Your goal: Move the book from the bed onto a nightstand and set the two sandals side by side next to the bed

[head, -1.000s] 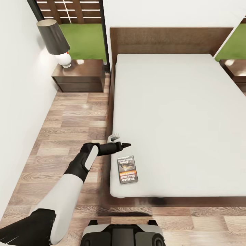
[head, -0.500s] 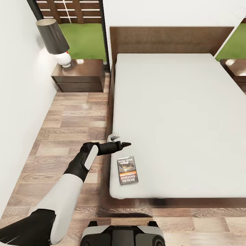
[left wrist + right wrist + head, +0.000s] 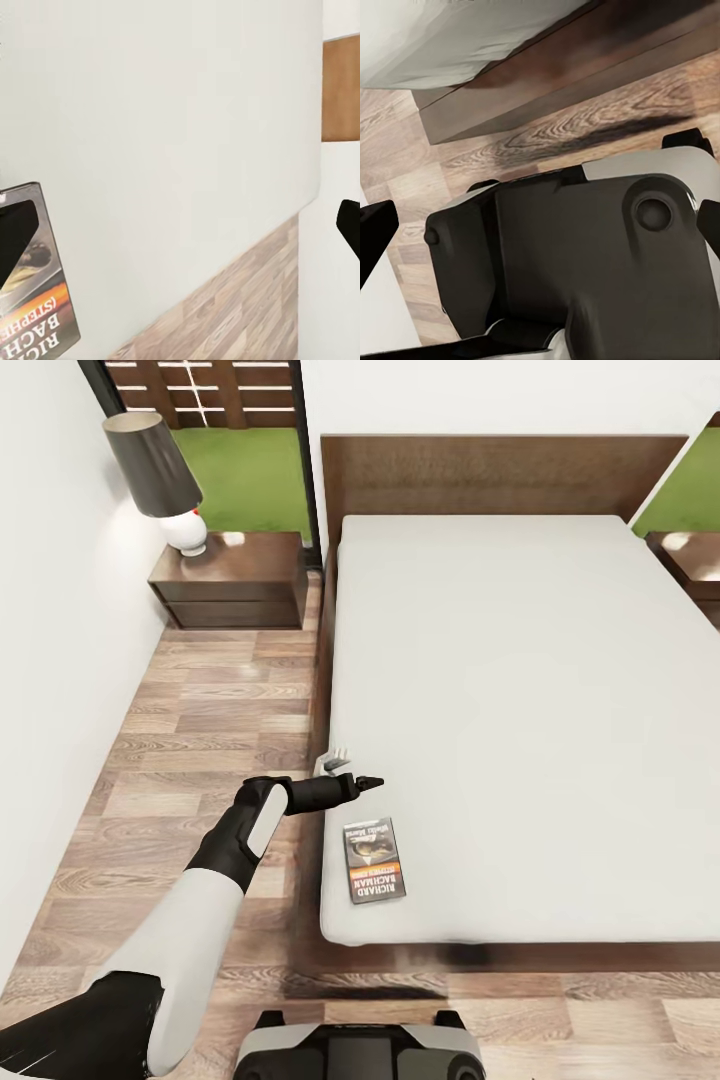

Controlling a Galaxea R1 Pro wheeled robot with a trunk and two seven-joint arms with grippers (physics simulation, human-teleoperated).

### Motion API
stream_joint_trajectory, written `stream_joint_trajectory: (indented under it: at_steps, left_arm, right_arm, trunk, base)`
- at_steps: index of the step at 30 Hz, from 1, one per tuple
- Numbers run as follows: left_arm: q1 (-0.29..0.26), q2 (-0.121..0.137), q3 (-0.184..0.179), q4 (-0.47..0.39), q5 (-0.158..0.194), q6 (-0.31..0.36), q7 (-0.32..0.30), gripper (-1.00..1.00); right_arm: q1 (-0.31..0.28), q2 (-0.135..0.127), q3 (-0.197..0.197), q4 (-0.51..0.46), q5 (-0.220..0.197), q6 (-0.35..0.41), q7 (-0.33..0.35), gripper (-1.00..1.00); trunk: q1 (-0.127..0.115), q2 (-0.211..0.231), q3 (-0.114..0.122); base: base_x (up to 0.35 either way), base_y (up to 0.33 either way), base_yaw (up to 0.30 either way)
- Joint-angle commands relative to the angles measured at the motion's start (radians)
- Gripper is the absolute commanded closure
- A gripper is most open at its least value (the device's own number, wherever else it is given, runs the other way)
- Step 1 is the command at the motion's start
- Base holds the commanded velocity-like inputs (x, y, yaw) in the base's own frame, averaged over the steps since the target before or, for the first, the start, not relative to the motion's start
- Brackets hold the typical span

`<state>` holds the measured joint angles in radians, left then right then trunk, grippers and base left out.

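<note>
One left claw (image 3: pixel 372 782) hangs just over the near left edge of the bed (image 3: pixel 520 690), with nothing in it; in the left wrist view its two dark fingers (image 3: pixel 16 238) sit far apart at the sides of the picture, so it is wide open; the right claw (image 3: pixel 540 232) is spread wide too, with its dark tips at both sides of the right wrist view, and it holds nothing; it points down at the robot's own grey and black base (image 3: pixel 585 255).

Just beside the left claw, a bit nearer the robot, the book (image 3: pixel 374 859) lies flat on the mattress; it sits close to the left edge of the bed and near the foot corner, not touching the claw; its cover faces up, dark with an orange band and white letters.

Most of the big pale mattress is bare and smooth; the brown headboard (image 3: pixel 500 475) stands at the far end; a dark frame runs under the foot edge.

Left of the bed runs a strip of wood floor (image 3: pixel 210 730), between the bed's side and the white wall (image 3: pixel 50 660); the left arm reaches over this strip.

At the far end of the strip stands a nightstand (image 3: pixel 232 582), just beside the bed's head; its two drawers are shut; a lamp (image 3: pixel 165 475) with a dark shade stands on the left part of its top, and the rest of the top is bare; a second nightstand (image 3: pixel 695 560) peeks in at the far right.
</note>
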<state>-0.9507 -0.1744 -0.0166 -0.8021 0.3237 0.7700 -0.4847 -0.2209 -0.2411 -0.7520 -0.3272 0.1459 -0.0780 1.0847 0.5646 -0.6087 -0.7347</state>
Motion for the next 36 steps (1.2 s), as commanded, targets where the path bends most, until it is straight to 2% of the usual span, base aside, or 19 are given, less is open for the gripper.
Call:
stream_joint_trajectory:
  at_steps: [1,36]
  left_arm:
    - [0.0,0.0,0.001,0.0,0.003,0.006,0.0,-1.0]
    - [0.0,0.0,0.003,0.002,0.005,0.007,-0.005,-1.0]
  right_arm:
    - [-0.001,0.0,-0.007,0.001,0.011,-0.008,0.004,-1.0]
    - [-0.001,0.0,-0.007,0.001,0.011,-0.009,0.004,-1.0]
  trunk:
    - [0.004,-0.008,-0.004]
    - [0.138,-0.253,-0.114]
  base:
    - [0.0,0.0,0.0]
    - [0.0,0.0,0.0]
